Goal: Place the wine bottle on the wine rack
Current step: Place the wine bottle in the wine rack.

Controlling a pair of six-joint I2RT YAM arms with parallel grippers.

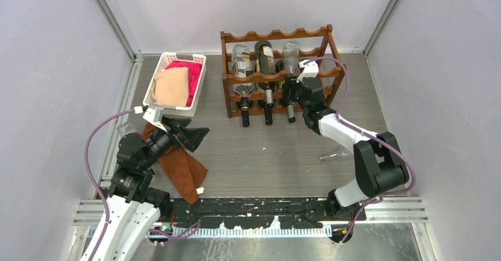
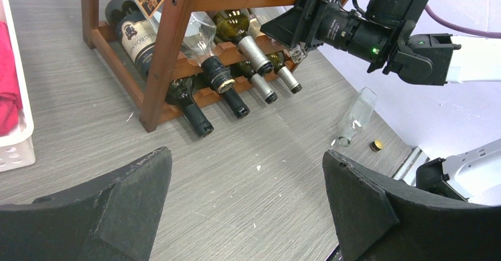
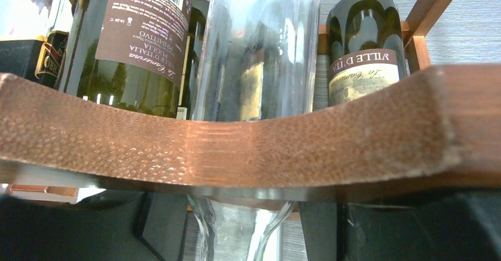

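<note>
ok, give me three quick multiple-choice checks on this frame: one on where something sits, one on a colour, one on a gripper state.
1. In the top view, where is the white basket relative to the wine rack?
A) to its left
B) to its right
C) stacked on it

2. What colour is the cloth lying by the left gripper?
A) blue
B) brown
C) green

3. How does the left gripper stand?
A) shut on a bottle
B) shut on the cloth
C) open, with nothing between its fingers

Answers:
1 A: the basket stands apart from the rack, on its left side in that view.
2 B: the cloth shows rust brown.
3 C: the left wrist view shows a wide gap between the fingers with nothing in it.
</note>
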